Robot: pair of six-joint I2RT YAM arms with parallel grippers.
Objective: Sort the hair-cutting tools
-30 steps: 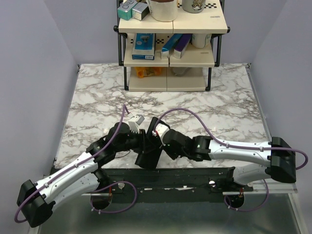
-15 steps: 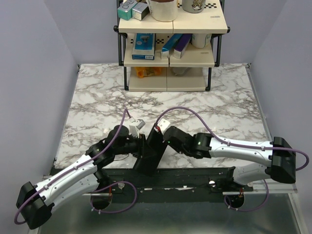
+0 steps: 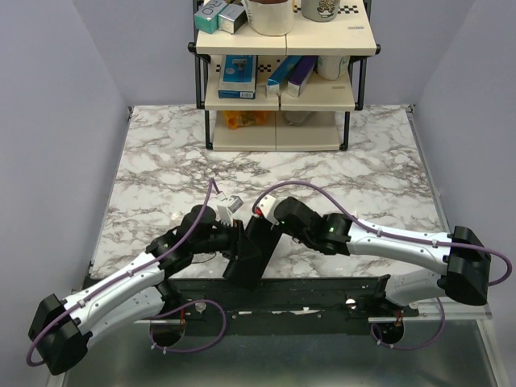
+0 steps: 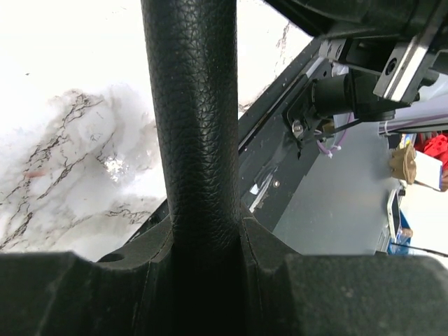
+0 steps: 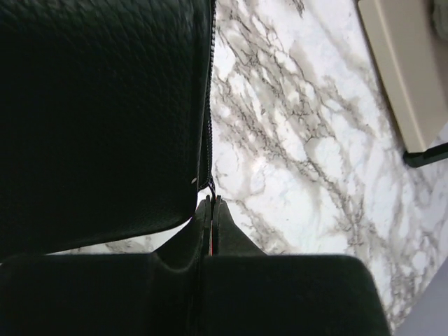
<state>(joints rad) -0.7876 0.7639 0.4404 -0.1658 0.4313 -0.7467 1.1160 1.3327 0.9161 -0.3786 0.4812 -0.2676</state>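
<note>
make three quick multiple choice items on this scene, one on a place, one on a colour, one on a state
1. Where is the black pouch?
A. held between the left tool and the right tool at the table's near edge
B. lying flat at the far edge
C. hanging off the right side

2. What colour are the looping cables?
A. yellow
B. green
C. purple

3. How is the right tool?
A. wide open
B. pinched shut at the pouch's zip
C. hidden from every view

Answers:
1 A: the top view shows both tools meeting on the pouch at the near edge.
2 C: the loops show purple against the marble.
3 B: its wrist view shows it closed tight at the zip line.
</note>
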